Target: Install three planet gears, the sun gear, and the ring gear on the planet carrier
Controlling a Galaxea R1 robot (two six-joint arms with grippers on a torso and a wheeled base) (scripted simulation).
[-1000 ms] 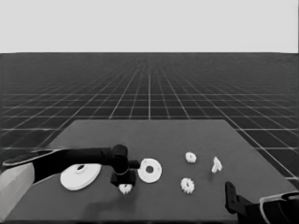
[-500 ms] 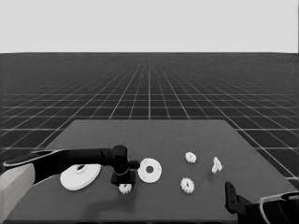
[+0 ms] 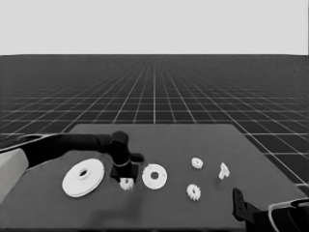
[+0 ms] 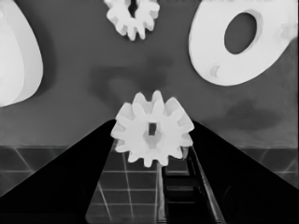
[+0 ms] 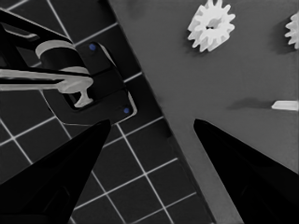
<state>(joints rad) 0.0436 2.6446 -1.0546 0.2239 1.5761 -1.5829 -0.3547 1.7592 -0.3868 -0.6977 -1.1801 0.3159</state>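
Dark tabletop under a pale band, grid floor beyond its edges.

Progress: nothing installed as far as the views show. Smaller round part lies flat near the middle with its centre hole bare; the left wrist view shows no gear seated on its face. Larger round part lies flat well to its left, apart from it. All three planet gears, the sun gear and the ring gear are left to place.

Left gripper is at work between the two round parts, just beside the smaller one. Its fingers are closed onto a small gear, teeth touching both wedges in the left wrist view. Gear looks to be low over the tabletop, possibly touching; I cannot tell which.

Orientation: held gear appears flat, hole axis roughly upright. No long axis, being round; its hole looks slotted.

Two more gears lie loose to the right, one farther back, one nearer the front, well apart. Fourth gear shows in the left wrist view only. Thin white piece sits farther right.

Right gripper is parked at the lower right corner, fingers spread, nothing between them.
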